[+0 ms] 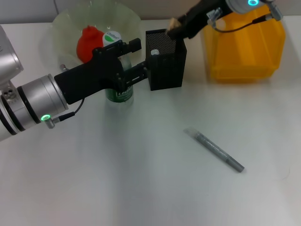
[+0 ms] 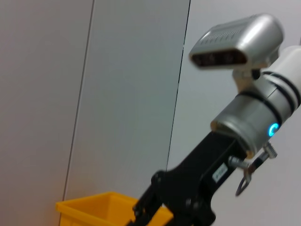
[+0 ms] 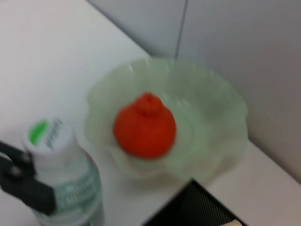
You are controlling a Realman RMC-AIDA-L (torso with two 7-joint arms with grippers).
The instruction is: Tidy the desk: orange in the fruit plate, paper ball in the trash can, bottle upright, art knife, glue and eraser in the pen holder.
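The green bottle [image 1: 120,92] with a white cap stands upright by the fruit plate [image 1: 61,28]; it also shows in the right wrist view [image 3: 66,179]. My left gripper [image 1: 136,59] is partly open near it. The orange [image 1: 89,42] lies in the plate, as the right wrist view [image 3: 145,126] also shows. My right gripper [image 1: 175,28] is shut on a small tan eraser [image 1: 173,23] just above the black mesh pen holder [image 1: 165,66]. A grey art knife [image 1: 214,149] lies on the table at the front right. No paper ball is in view.
A yellow trash can [image 1: 244,52] stands at the back right, right of the pen holder, under my right arm; its corner shows in the left wrist view [image 2: 106,205]. A white item [image 1: 155,52] shows inside the holder. White table all around.
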